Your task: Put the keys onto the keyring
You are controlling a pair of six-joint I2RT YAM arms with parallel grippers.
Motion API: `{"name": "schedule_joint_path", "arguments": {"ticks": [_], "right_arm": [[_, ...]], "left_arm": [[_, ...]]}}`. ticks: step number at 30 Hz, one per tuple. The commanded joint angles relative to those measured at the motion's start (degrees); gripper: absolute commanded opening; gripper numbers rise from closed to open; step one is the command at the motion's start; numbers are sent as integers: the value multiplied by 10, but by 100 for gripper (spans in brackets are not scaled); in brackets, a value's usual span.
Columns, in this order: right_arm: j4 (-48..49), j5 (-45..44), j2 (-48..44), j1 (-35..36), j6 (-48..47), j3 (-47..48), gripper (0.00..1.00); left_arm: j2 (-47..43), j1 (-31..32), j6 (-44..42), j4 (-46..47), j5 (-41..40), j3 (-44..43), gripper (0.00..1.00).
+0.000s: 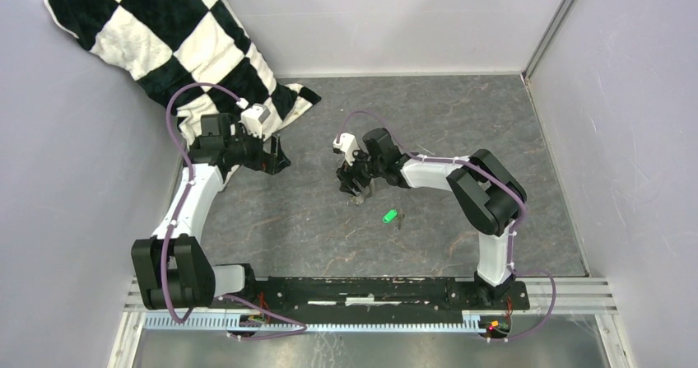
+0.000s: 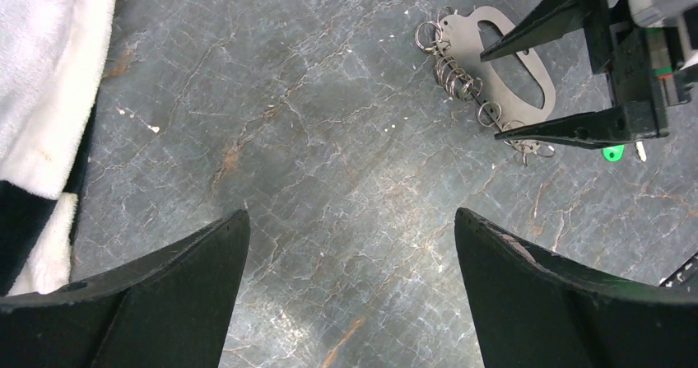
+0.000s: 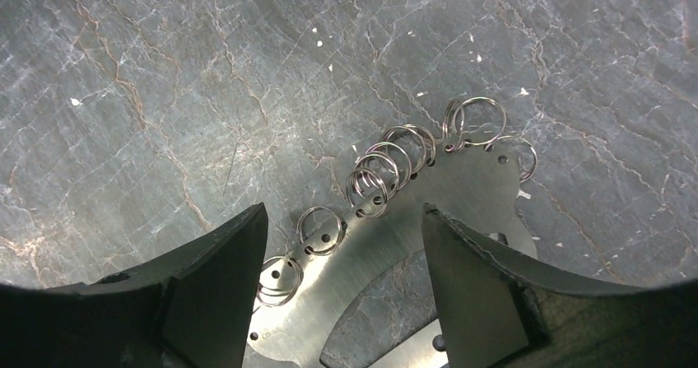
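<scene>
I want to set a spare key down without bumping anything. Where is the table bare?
The table is bare between the right arm and the back wall, and between the green key and the base rail. It is crowded around the keyring, which the right gripper straddles, and where the left gripper sits by the checkered cloth.

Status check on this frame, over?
Left gripper open, near checkered plush cloth. Right gripper open, straddling keyring. Green-tagged key loose on table. No obstruction seen.

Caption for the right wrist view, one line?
Right pincer, jaws apart, poised over the keyring lying flat on the table.
</scene>
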State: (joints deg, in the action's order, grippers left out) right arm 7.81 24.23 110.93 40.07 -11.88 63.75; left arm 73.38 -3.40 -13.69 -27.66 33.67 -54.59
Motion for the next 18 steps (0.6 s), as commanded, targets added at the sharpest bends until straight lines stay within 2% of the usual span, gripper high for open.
{"name": "schedule_joint_path", "arguments": {"ticks": [1, 9, 15, 18], "right_arm": [[17, -14, 10, 6, -11, 18, 74], [22, -22, 27, 6, -14, 36, 60], [27, -17, 3, 4, -15, 40, 31], [24, -20, -5, 4, -20, 47, 27]], "left_arm": [[-21, -2, -32, -6, 21, -4, 100], [-20, -2, -37, -14, 18, -3, 100], [-11, -1, -43, -17, 14, -9, 100], [-3, -2, -40, -20, 17, -17, 100]]}}
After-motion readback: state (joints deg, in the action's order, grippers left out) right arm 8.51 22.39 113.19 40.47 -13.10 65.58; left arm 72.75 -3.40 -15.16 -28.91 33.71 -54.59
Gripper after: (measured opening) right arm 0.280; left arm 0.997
